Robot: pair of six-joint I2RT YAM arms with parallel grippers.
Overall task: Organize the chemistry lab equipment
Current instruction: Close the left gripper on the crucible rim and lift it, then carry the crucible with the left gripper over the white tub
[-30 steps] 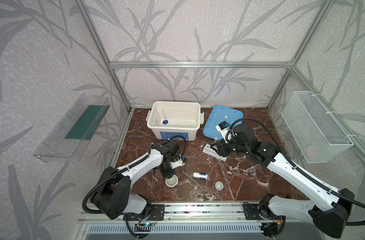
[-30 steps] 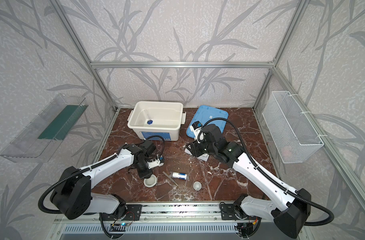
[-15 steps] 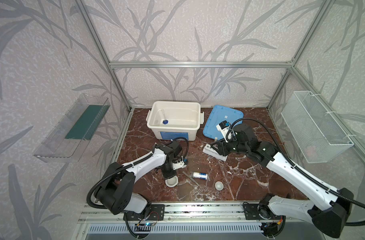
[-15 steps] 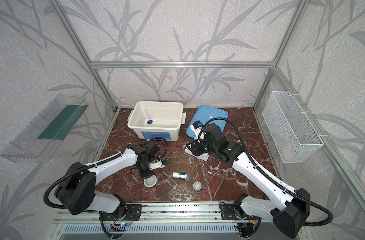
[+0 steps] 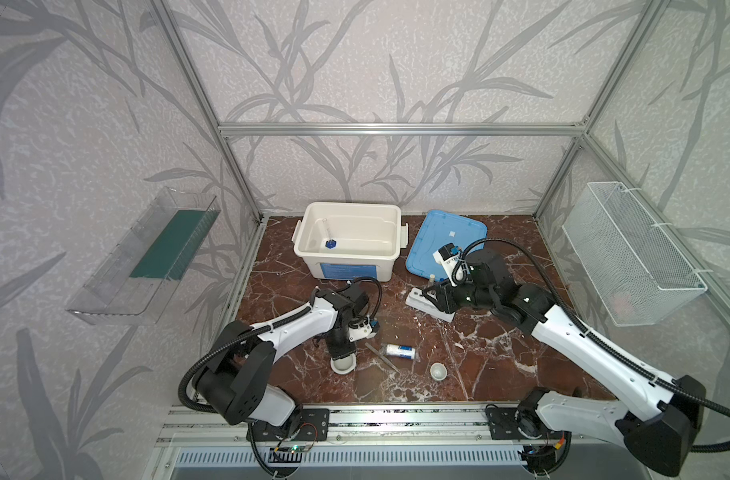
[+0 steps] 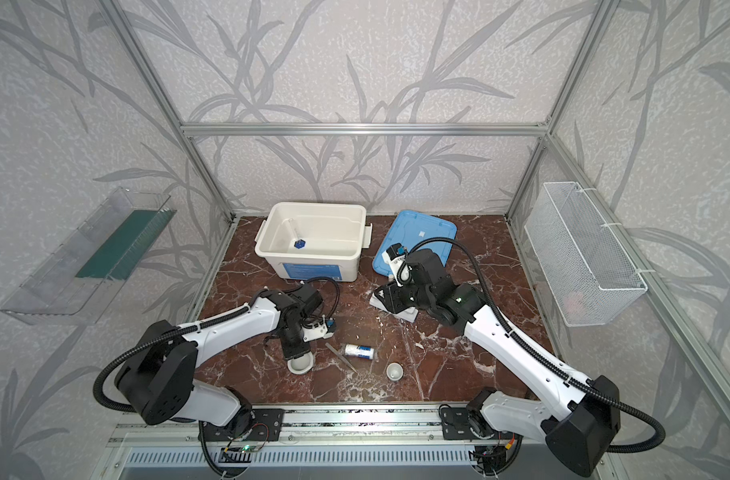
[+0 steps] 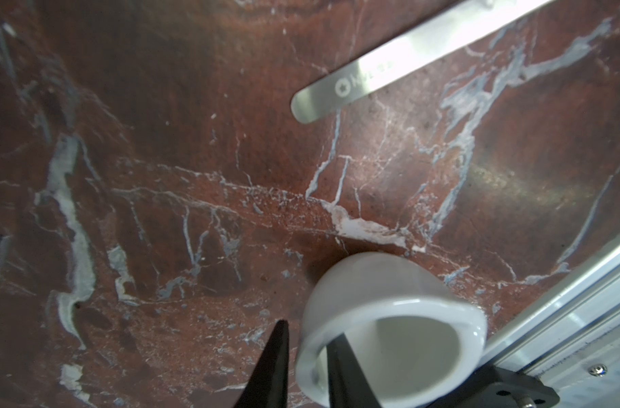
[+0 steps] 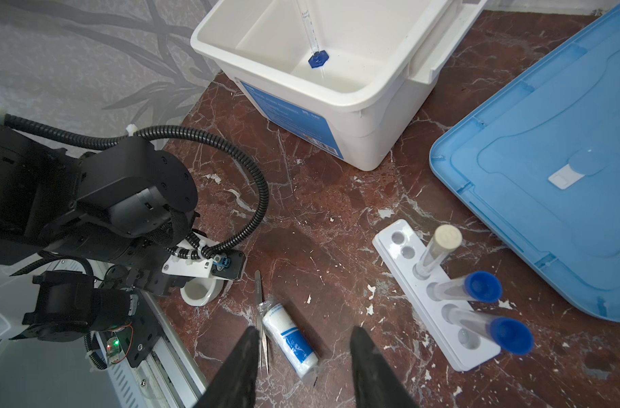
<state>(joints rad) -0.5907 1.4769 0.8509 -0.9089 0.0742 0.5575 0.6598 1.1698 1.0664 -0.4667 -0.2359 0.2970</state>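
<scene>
Pinching the wall of a small white ceramic cup (image 7: 379, 282) with the narrowed left end effector (image 7: 310, 328), one finger inside the rim and one outside, in front of the big white plastic bin (image 5: 346, 257). Holding the right end effector (image 8: 305, 328) wide and empty, in front and to the right of that bin, near a white six-hole rack (image 8: 400, 243). Seen lying on the red marble table (image 5: 479, 365) farther in front of the bin: metal tweezers (image 5: 382, 357) touching a white blue-labelled bottle (image 5: 400, 351), with a second white cup (image 5: 437, 370) upright; inside the bin, a blue-based clear cylinder (image 5: 326, 232).
</scene>
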